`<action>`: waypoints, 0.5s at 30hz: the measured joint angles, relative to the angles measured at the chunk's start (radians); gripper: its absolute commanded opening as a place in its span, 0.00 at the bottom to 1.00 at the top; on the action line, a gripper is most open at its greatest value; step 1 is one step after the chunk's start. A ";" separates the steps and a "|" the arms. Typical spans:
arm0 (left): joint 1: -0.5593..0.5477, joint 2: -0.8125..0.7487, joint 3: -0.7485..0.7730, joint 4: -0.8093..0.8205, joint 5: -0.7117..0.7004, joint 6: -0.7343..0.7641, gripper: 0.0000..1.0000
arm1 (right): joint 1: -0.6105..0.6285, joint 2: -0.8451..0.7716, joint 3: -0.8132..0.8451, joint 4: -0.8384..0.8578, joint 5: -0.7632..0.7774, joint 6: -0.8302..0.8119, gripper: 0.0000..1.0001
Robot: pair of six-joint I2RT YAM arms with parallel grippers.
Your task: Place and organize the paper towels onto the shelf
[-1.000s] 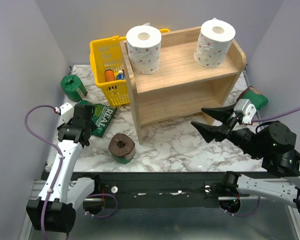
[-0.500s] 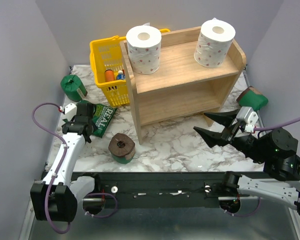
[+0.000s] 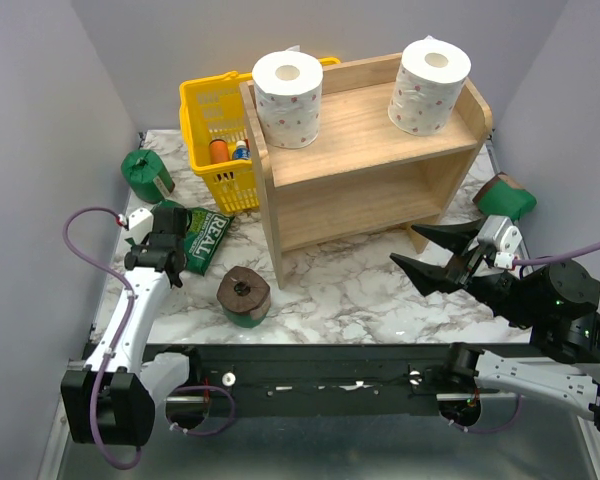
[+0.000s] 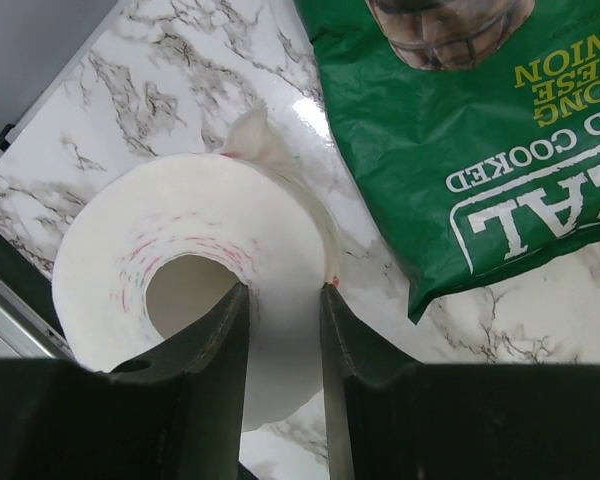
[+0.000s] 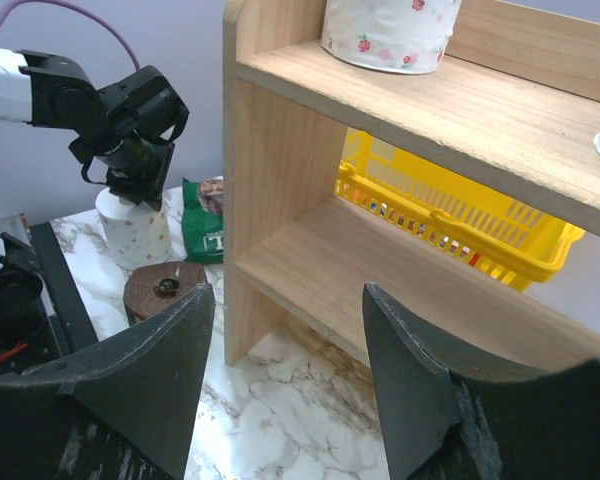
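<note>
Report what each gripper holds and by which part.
Left gripper is shut on the white dotted paper towel roll, pinching its wall: one jaw inside the hollow core, one outside. Right gripper is open, holding nothing.

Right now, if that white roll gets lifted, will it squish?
The roll probably squishes a little: the left fingers pinch only its paper wall. It likely feels light, its core being hollow. It may tilt, held on one side.

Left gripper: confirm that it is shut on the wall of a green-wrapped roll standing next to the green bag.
One detail is wrong. The left gripper is shut on the wall of a white paper towel roll, not a green-wrapped one. The roll does stand next to the green bag. The left wrist view shows this.
</note>
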 measured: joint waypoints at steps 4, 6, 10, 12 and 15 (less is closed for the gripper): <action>0.000 -0.014 0.003 -0.007 0.005 0.002 0.15 | 0.000 0.001 0.000 0.000 0.000 0.003 0.70; 0.000 -0.026 0.011 -0.020 0.009 0.002 0.14 | 0.000 0.003 0.002 -0.001 0.000 0.008 0.69; 0.000 -0.082 0.072 -0.070 0.016 0.001 0.14 | 0.000 0.022 0.022 -0.003 0.002 0.038 0.70; 0.000 -0.132 0.121 -0.087 0.027 0.002 0.15 | 0.000 0.036 0.038 -0.004 0.003 0.054 0.70; 0.000 -0.222 0.229 -0.101 0.068 0.001 0.14 | 0.000 0.060 0.071 -0.002 0.012 0.088 0.70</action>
